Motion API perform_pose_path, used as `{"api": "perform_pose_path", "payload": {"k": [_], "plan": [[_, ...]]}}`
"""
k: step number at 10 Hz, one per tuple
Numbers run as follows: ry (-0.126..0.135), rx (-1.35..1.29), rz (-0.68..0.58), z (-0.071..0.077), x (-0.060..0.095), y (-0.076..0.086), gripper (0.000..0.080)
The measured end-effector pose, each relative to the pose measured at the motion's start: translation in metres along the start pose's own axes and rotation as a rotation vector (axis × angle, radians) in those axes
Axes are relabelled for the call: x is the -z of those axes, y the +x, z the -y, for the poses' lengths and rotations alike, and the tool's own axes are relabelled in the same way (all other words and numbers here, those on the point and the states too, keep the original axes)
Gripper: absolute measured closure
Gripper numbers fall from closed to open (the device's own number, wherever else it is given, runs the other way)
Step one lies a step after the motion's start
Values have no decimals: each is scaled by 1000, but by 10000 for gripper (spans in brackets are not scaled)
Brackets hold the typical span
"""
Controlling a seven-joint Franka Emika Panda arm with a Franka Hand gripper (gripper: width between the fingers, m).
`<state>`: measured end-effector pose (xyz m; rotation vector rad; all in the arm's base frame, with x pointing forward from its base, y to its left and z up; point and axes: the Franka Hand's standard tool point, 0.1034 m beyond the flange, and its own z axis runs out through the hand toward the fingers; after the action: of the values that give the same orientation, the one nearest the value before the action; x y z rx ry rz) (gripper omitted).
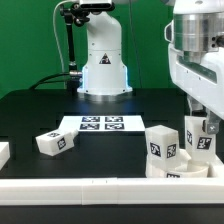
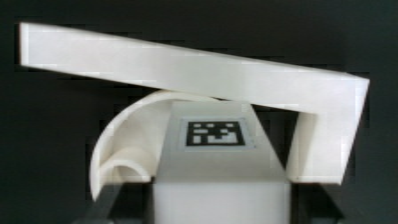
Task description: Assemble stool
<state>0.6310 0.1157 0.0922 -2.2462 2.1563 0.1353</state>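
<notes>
At the exterior view's right, my gripper (image 1: 198, 122) is shut on an upright white stool leg (image 1: 197, 138) with a marker tag. The leg stands over the low round seat (image 1: 185, 172), which lies against the front rail. A second leg (image 1: 163, 146) stands upright on the seat beside it. A third leg (image 1: 55, 143) lies loose on the black table at the left. In the wrist view the held leg (image 2: 217, 150) fills the gap between my dark fingers (image 2: 118, 200), its tag facing the camera. The seat's curved rim (image 2: 128, 140) shows behind it.
The marker board (image 1: 100, 124) lies flat in the middle, in front of the robot base (image 1: 103, 65). A white border rail (image 1: 90, 187) runs along the front, and its corner (image 2: 196, 62) sits just beyond the seat. A small white piece (image 1: 3, 153) lies at the far left.
</notes>
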Motion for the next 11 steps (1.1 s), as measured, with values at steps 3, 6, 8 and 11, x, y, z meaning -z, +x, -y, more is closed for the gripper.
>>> {"api": "perform_pose_path", "payload": {"k": [3, 6, 8, 11], "plan": [[30, -219, 23, 4, 0, -1, 462], [71, -368, 48, 10, 1, 3, 462], [91, -395, 59, 13, 1, 3, 462], [96, -470, 97, 14, 2, 8, 462]]}}
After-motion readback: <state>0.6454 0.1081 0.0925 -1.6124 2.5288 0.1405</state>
